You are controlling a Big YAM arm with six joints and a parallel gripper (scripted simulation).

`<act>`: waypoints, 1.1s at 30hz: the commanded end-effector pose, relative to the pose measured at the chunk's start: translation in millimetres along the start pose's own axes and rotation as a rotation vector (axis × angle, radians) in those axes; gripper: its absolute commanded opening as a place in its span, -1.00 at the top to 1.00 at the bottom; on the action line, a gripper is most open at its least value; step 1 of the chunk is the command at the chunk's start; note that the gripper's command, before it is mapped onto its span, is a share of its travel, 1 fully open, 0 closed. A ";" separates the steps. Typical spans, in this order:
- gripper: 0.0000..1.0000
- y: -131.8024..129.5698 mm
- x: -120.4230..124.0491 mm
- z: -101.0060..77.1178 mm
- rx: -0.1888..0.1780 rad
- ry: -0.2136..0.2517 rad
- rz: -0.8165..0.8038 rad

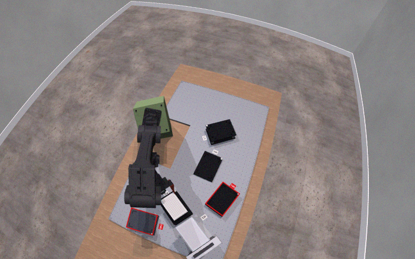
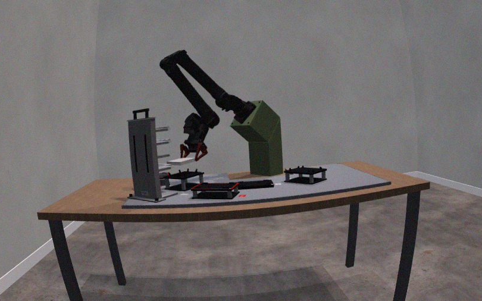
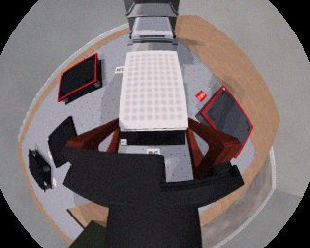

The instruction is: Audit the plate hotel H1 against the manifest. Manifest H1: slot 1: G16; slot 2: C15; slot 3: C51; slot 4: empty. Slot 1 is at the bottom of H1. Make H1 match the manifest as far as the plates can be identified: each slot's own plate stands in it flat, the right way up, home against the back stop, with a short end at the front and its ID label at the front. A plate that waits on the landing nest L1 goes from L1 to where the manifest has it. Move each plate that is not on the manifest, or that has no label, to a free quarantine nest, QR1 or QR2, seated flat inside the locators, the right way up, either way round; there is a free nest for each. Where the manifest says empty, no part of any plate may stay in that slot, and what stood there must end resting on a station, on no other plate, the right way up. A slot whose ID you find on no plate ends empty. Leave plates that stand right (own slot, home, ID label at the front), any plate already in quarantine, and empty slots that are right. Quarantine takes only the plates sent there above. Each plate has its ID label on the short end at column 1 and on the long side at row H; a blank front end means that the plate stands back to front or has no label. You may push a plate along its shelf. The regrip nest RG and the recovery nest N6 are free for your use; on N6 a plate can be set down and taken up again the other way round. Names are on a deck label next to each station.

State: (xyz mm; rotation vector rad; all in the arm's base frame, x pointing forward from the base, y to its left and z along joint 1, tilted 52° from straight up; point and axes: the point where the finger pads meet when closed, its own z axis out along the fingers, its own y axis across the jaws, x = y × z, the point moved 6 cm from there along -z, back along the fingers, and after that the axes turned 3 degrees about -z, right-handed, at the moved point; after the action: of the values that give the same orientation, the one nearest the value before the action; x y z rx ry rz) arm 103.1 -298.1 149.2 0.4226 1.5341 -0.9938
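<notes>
My gripper (image 1: 168, 193) (image 2: 191, 153) (image 3: 153, 121) is shut on the near short end of a white well plate (image 1: 175, 206) (image 2: 180, 160) (image 3: 154, 87). It holds the plate level in the air, above a black nest (image 1: 185, 216) (image 2: 185, 174) on the grey deck. The plate's far end points at the plate hotel H1 (image 1: 199, 240) (image 2: 143, 157), a grey tower with four shelves, and stops short of it. In the wrist view a small label shows below the plate's near end; I cannot read it. The hotel's slots are mostly hidden.
Two red-edged quarantine nests: one (image 1: 222, 198) (image 2: 215, 185) (image 3: 78, 79) black, the other (image 1: 141, 221) (image 3: 227, 114) greyer inside. A flat black nest (image 1: 207, 166) (image 2: 254, 183) and a raised black nest (image 1: 221, 131) (image 2: 304, 172) lie further along. The green arm base (image 1: 152, 109) (image 2: 263, 138) stands behind.
</notes>
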 end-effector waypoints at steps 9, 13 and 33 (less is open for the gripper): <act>-0.72 3.5 -1.2 5.8 -0.009 -0.025 -0.004; -0.72 3.6 0.3 7.1 -0.009 -0.025 -0.005; -0.72 4.1 6.5 12.9 -0.009 -0.025 -0.007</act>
State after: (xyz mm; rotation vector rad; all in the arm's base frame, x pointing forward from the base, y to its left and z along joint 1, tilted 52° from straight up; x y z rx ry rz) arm 107.3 -308.5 139.8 0.4229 1.5333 -0.9936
